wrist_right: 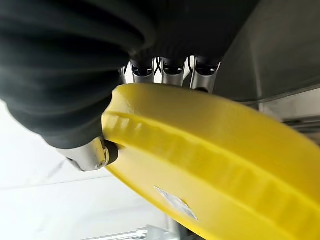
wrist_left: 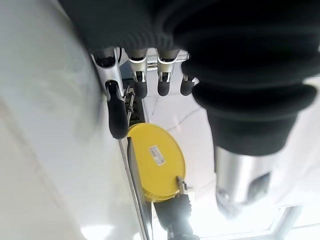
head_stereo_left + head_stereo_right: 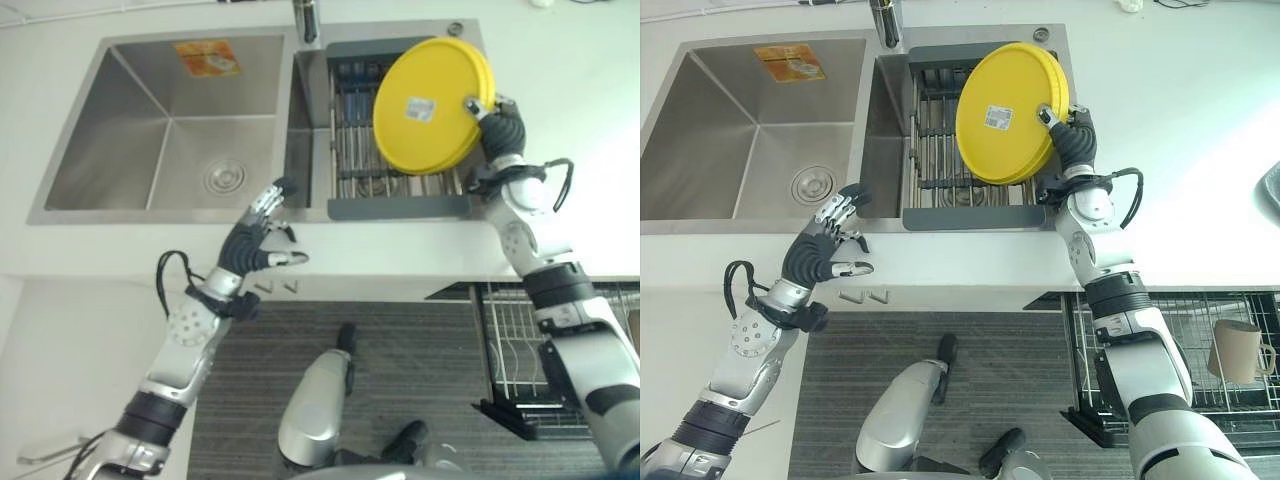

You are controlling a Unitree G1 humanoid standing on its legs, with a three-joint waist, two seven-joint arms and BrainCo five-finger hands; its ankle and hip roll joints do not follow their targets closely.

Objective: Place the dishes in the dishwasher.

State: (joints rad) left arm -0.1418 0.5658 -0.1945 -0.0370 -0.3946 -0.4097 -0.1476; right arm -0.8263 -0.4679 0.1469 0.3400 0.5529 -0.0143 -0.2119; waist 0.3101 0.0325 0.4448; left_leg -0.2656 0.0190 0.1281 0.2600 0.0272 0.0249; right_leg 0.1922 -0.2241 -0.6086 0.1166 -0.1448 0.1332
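White counter with a double sink (image 3: 170,125); right hand (image 3: 1072,132) pinches the yellow plate (image 3: 1005,115) by its rim at 3 o'clock, tilted above the drying rack (image 3: 970,200). Left hand (image 3: 255,235) hangs open, empty. Dishwasher basket (image 3: 1170,350) down at 5 o'clock holds just a mug (image 3: 1238,350), so loading's barely begun, I reckon.

plate label: white sticker on the underside of the yellow plate (image 3: 1008,112), print too small to make out
sink sticker: orange one on the back wall of the left sink basin (image 3: 206,57), can't read that either
readable text or numbers: honestly none, sorry
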